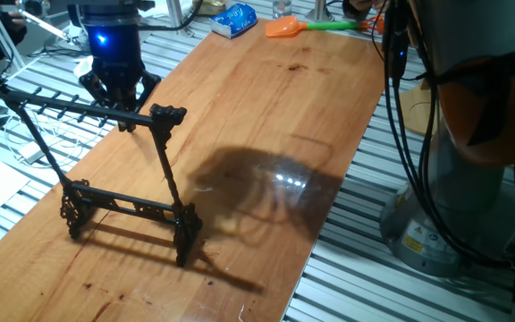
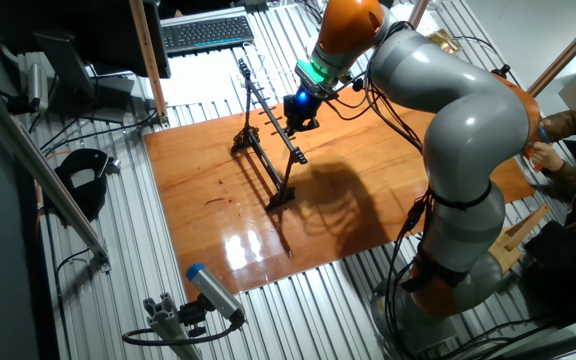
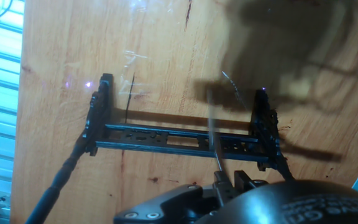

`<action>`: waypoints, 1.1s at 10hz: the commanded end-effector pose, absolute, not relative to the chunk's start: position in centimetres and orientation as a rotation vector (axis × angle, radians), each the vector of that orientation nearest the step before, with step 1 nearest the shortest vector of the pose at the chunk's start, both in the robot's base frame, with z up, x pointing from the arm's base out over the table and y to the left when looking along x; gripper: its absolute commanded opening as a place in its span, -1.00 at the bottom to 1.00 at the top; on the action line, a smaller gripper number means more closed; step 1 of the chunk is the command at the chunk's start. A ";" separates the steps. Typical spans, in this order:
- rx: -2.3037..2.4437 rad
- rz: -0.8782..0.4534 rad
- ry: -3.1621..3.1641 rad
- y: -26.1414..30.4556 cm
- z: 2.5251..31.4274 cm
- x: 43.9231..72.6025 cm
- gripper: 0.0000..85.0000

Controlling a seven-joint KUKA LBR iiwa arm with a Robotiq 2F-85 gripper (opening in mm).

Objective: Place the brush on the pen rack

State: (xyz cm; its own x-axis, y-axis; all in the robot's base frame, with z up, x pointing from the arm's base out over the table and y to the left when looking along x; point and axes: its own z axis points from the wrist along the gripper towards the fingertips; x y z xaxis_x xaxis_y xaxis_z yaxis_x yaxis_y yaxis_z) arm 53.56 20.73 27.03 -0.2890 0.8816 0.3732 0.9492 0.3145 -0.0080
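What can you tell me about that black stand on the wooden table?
The pen rack is a slim frame that looks like black metal: a long top bar lined with small pegs, two thin uprights, a pierced lower crossbar and ornate scrolled feet. It stands upright on the wooden table, its feet resting on the board, casting a shadow. The robot's hand hangs just behind the top bar; whether it touches the bar is unclear.

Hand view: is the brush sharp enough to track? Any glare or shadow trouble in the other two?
Hand view: brush is a pale, blurred streak above the end effector; rack fairly crisp. One fixed view: arm shadow and glare spots on the table. Other fixed view: bright glare at the table's near edge.
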 end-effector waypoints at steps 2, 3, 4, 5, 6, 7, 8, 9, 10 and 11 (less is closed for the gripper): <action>-1.648 -0.307 -2.279 20.7 27.1 53.7 -0.60; -1.650 -0.306 -2.280 20.6 27.1 53.8 -0.60; -1.652 -0.304 -2.282 20.7 27.1 53.8 -0.60; -1.653 -0.306 -2.283 20.6 27.1 53.9 -0.60; -1.652 -0.308 -2.282 20.6 27.2 53.9 -0.60; -1.654 -0.310 -2.283 20.7 27.2 53.9 -0.60; -1.655 -0.309 -2.284 20.6 27.2 54.0 -0.60; -1.658 -0.307 -2.281 20.6 27.3 54.1 -0.60; -1.658 -0.307 -2.281 20.6 27.3 54.1 -0.60; -1.657 -0.303 -2.281 20.6 27.3 54.1 -0.60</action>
